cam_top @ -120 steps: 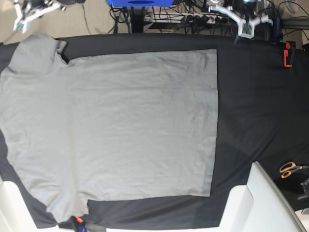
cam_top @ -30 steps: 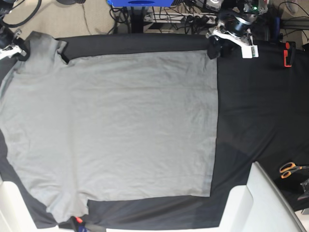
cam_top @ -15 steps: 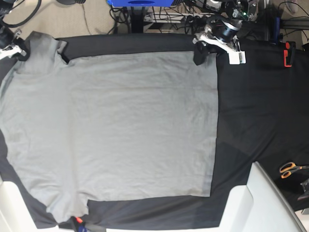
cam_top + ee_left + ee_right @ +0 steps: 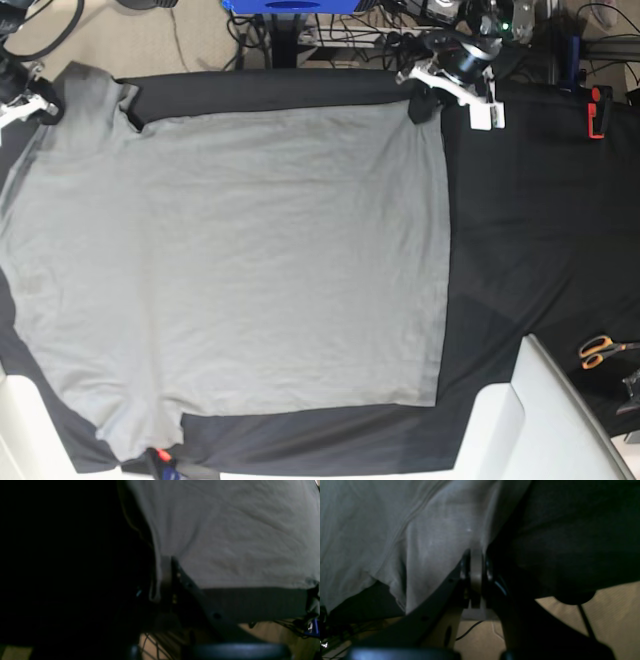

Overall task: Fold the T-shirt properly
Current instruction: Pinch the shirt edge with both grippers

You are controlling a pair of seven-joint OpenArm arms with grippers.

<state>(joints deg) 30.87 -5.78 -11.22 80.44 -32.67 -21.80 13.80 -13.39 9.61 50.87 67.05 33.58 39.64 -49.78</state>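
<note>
A black cloth (image 4: 540,230) covered the whole table, and on it the grey T-shirt (image 4: 230,260) lay spread flat, taking up most of the base view's left and middle. Its hem ran down the picture just right of centre, its sleeves lay at the far left, top and bottom, and a few shallow wrinkles crossed the body.

A white block (image 4: 545,420) stood at the table's lower right edge.

The left gripper (image 4: 425,105) sat at the shirt's top hem corner. In its wrist view the jaws were pressed together on the corner (image 4: 162,577), with a strip of grey fabric caught between them and the cloth there pulled into small folds.

The right gripper (image 4: 42,100) sat at the top left, on the upper sleeve. Its wrist view showed the jaws shut on the sleeve's edge (image 4: 476,572), a thin band of fabric pinched between the pads, the sleeve sagging in creases to the left.

A red clamp (image 4: 597,112) held the black cloth at the top right. Orange-handled scissors (image 4: 600,350) lay near the right edge, well apart from the shirt.
</note>
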